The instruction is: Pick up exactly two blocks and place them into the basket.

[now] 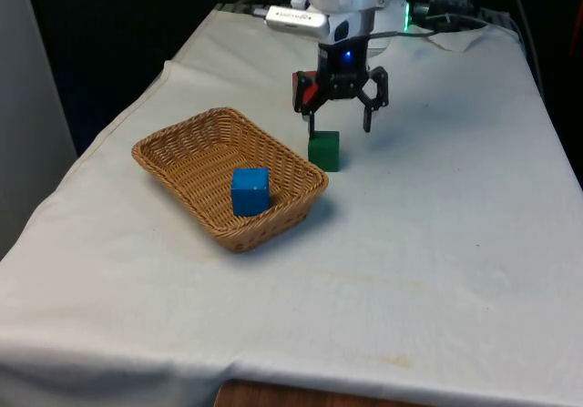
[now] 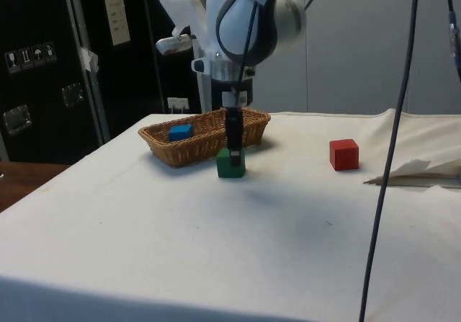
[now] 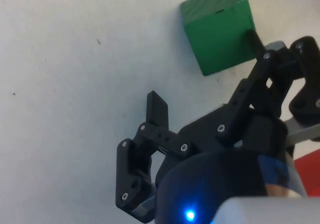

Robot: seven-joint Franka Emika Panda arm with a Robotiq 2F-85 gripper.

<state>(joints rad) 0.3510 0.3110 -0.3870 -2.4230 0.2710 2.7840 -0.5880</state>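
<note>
In basket (image 1: 173, 157), one blue block (image 1: 250, 191), two outside

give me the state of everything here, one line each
blue block: inside the basket
basket: upright on the cloth, holding one block
green block: on the cloth beside the basket, under the gripper
red block: on the cloth, apart
gripper: open, above the green block
</note>
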